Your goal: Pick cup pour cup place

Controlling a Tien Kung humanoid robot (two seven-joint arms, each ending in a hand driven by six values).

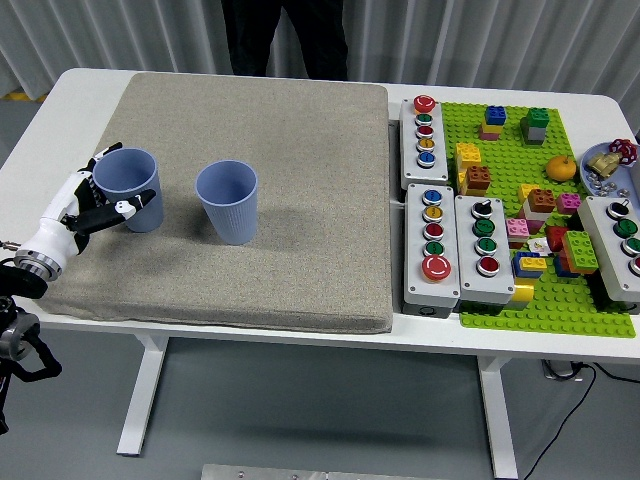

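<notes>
Two blue ribbed cups stand upright on the grey mat (300, 250). The left cup (133, 195) is at the mat's left side, the right cup (227, 205) a little to its right. My left hand (120, 182) comes in from the left edge and wraps around the left cup, thumb across its front, fingers (103, 157) behind its rim. The cup rests on the mat. What either cup contains cannot be seen. My right hand is out of sight.
Right of the mat are grey button boxes (432, 235) and a green baseplate (560, 300) with several bricks. A small dish (612, 170) is at the right edge. A person (285, 35) stands at the far side.
</notes>
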